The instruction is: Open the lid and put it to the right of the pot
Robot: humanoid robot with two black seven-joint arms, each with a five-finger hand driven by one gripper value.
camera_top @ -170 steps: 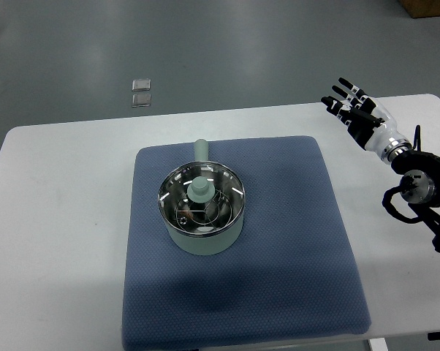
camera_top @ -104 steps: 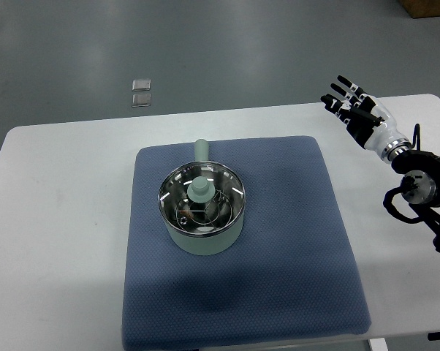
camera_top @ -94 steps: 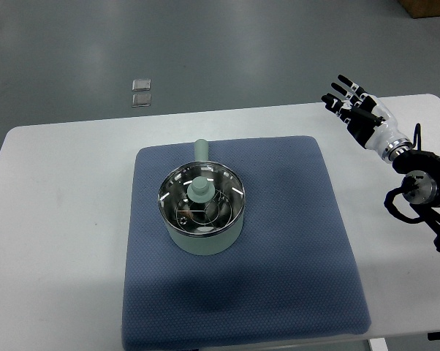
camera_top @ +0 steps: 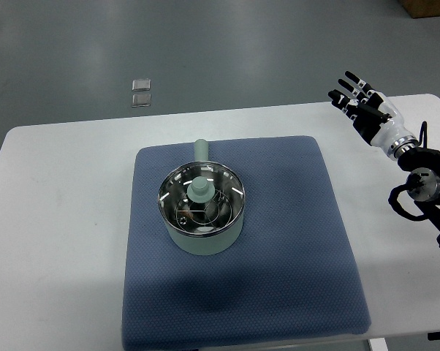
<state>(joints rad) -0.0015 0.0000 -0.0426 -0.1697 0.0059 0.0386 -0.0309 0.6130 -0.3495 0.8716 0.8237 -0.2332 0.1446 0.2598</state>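
Note:
A pale green pot (camera_top: 202,235) stands on a blue mat (camera_top: 278,241) at the table's middle, its handle (camera_top: 202,150) pointing to the far side. A glass lid (camera_top: 202,197) with a steel rim and a green knob (camera_top: 200,190) sits closed on the pot. My right hand (camera_top: 360,102) is over the table's far right corner, well right of the pot, fingers spread and holding nothing. The left arm is out of view.
The white table (camera_top: 59,219) extends beyond the mat on the left and right. The mat has bare room right of the pot. Two small clear squares (camera_top: 140,93) lie on the floor beyond the table.
My right hand has drifted a little to the right and away toward the far edge, still spread. The pot and lid have not moved.

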